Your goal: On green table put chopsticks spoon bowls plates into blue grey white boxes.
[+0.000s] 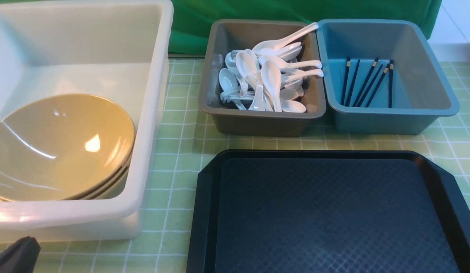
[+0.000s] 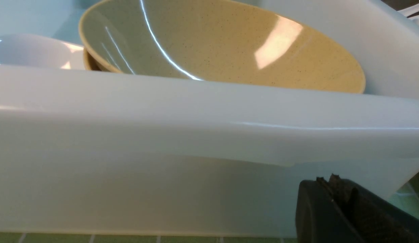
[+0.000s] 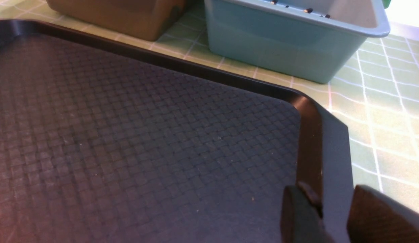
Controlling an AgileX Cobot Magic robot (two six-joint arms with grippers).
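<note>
On the green table (image 1: 182, 151), the large white box (image 1: 151, 113) holds stacked tan bowls (image 1: 60, 148); the left wrist view shows a bowl (image 2: 223, 44) and a white plate (image 2: 30, 50) behind the box wall (image 2: 196, 135). Several white spoons (image 1: 271, 76) fill the grey box (image 1: 257, 123). Black chopsticks (image 1: 367, 83) lie in the blue box (image 1: 383, 121). My left gripper (image 2: 331, 182) is shut and empty, low beside the white box's near wall, and shows at the front view's corner (image 1: 15, 254). My right gripper (image 3: 331, 199) is open and empty above the black tray's corner rim.
A black textured tray (image 1: 333, 212) with nothing on it lies in front of the grey and blue boxes; in the right wrist view its rim (image 3: 307, 135) runs between my fingers. A green curtain hangs behind the boxes.
</note>
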